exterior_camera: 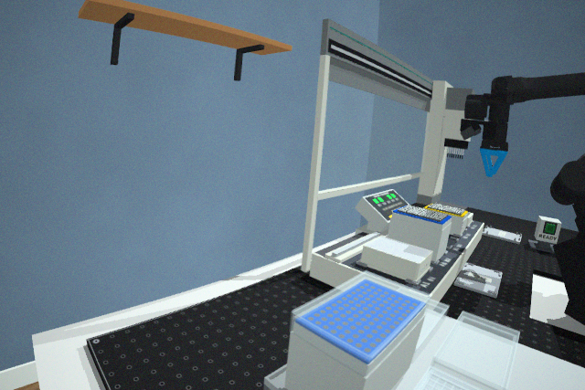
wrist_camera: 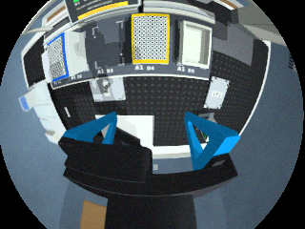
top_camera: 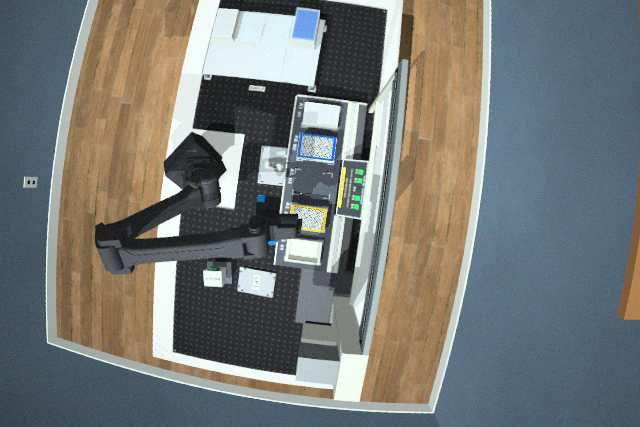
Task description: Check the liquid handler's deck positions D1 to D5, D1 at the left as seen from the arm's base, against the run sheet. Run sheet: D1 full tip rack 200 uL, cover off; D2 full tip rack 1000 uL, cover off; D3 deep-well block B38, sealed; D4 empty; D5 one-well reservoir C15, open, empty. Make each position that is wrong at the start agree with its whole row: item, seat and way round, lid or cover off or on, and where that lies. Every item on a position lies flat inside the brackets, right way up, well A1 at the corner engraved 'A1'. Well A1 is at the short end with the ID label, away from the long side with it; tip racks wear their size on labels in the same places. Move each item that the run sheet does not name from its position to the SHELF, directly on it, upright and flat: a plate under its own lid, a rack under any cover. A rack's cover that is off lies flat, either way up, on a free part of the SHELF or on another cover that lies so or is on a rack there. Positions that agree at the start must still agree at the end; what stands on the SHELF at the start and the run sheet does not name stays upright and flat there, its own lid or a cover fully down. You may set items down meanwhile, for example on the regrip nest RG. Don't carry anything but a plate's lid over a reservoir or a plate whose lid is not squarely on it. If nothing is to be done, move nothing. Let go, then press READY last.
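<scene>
Only one clear legend: "READY" in dark letters on the small white button box (exterior_camera: 547,229), under its green square. Deck strip (wrist_camera: 141,69) in the wrist view has small white marks at each position, the one below the yellow-framed rack looks like "A1", rest too blurred. Small white tag (top_camera: 256,87) below the shelf has print, unreadable. Green-lit panel (exterior_camera: 383,200) captions illegible.

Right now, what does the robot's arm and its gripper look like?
The arm is matte black with boxy links and round joints. Its gripper has a black body and two bright blue fingers, each a triangular frame with an open middle. No cables or markings can be made out.
</scene>
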